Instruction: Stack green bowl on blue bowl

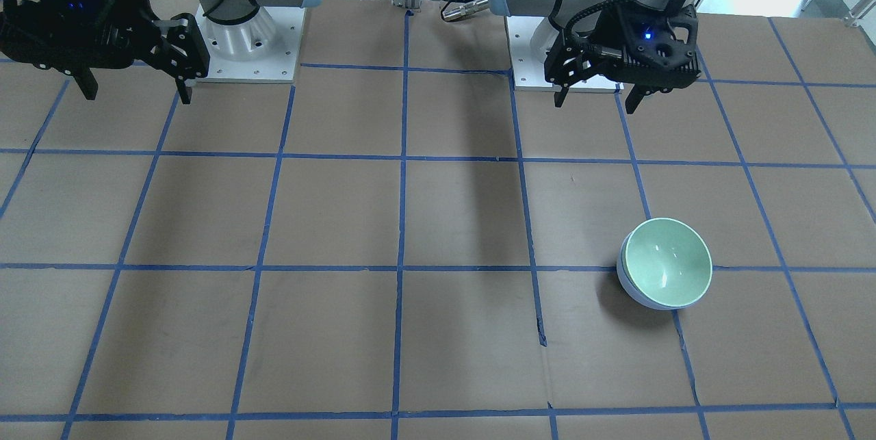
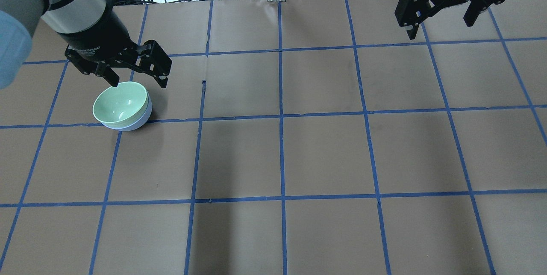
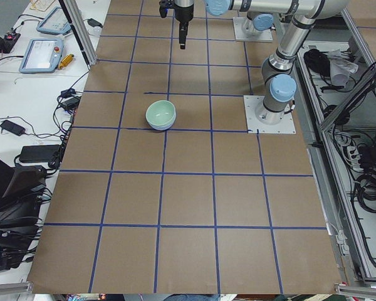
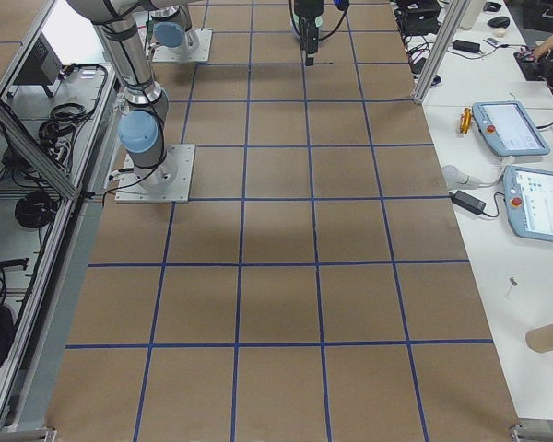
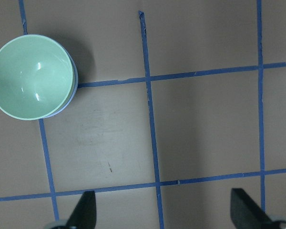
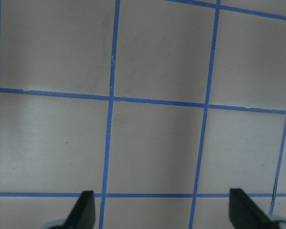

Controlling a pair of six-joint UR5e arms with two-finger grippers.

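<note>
1. Already looks finished: table (image 2: 324,155) carries one stack, on the robot's left side.
2. Left gripper (image 2: 137,79) hangs above, apart from the stack, jaws wide, empty. Right gripper (image 2: 440,27) is well apart, jaws wide, empty.
3. Green bowl (image 2: 120,104) sits nested in blue bowl (image 1: 628,284), slightly tilted; only a blue sliver shows.
4. Judgement: remaining step is retreat. Lift straight up, fingers clear of the rim, so the nest isn't nudged.

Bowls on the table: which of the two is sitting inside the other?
The green bowl sits inside, its whole pale mint hollow showing. The blue bowl is underneath it, with only a thin crescent of its outer wall visible.
</note>
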